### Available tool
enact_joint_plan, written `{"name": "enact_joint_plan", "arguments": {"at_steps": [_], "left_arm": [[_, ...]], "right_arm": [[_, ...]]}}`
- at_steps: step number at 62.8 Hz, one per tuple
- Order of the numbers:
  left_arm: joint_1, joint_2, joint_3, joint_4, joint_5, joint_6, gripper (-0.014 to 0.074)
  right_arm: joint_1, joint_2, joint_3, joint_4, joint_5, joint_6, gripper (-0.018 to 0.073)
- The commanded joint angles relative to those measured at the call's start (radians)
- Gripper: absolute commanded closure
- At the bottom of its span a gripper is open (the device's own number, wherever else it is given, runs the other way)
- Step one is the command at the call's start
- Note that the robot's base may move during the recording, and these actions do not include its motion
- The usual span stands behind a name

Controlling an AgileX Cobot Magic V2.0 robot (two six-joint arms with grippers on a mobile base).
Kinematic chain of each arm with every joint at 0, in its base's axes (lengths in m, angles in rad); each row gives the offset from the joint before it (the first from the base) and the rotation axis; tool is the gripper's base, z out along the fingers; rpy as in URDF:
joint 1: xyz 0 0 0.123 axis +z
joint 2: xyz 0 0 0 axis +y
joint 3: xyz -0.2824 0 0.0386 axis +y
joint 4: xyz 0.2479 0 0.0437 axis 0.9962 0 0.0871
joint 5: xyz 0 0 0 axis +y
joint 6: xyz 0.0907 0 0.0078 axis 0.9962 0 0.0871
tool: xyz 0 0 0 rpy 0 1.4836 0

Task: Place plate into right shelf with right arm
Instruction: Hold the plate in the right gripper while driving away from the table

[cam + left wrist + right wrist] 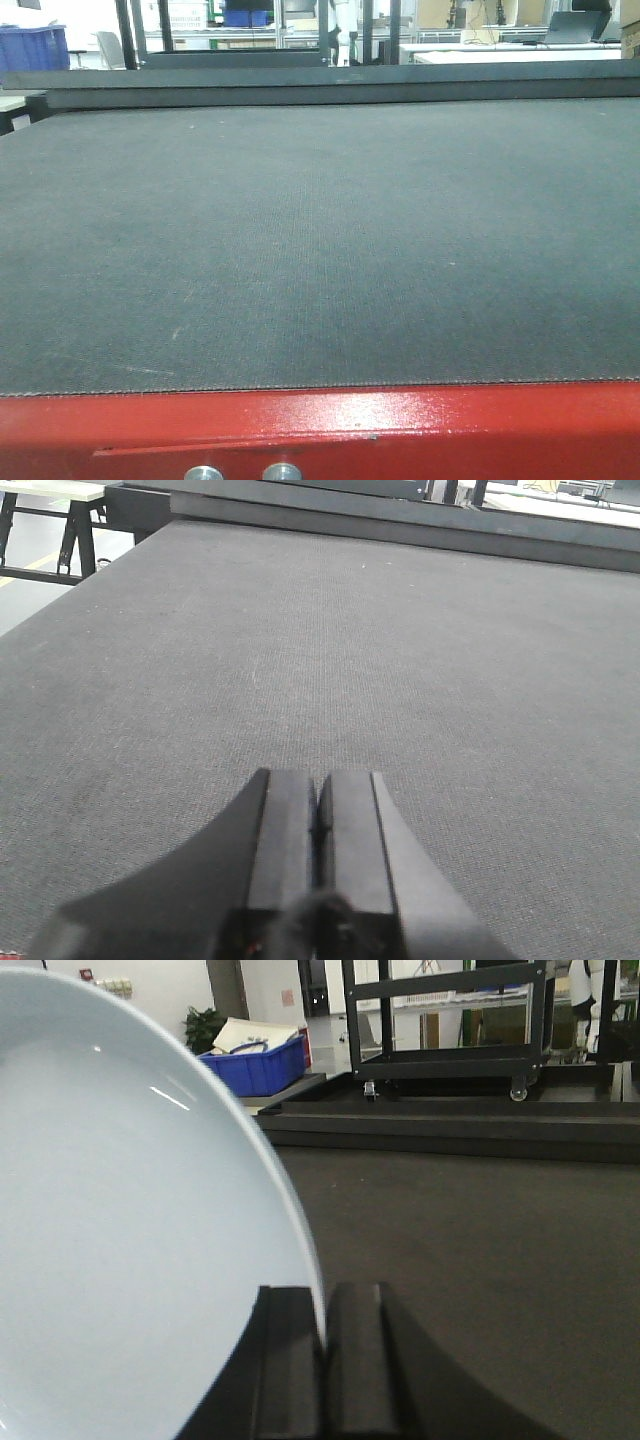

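The white plate (pixel 120 1230) fills the left half of the right wrist view, held on edge. My right gripper (pixel 322 1305) is shut on its rim, one finger on each side of the thin edge. In the left wrist view my left gripper (pixel 318 795) is shut with nothing between its fingers, hovering over the dark grey mat (pixel 330 660). Neither arm nor the plate appears in the front view. The right shelf is out of view.
The mat (pixel 320 240) covers a wide table with a red front edge (pixel 320 430). A raised dark ledge (pixel 330 85) runs along the far side. A black wheeled cart (pixel 450 1020) and a blue bin (pixel 255 1065) stand beyond the table.
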Motion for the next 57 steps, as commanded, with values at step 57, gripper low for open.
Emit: {"name": "enact_joint_plan", "arguments": {"at_steps": [57], "left_arm": [[-0.007, -0.001, 0.01, -0.002, -0.085, -0.006, 0.0643]], "right_arm": [[-0.004, -0.143, 0.234, 0.001, -0.209, -0.009, 0.0503]]}}
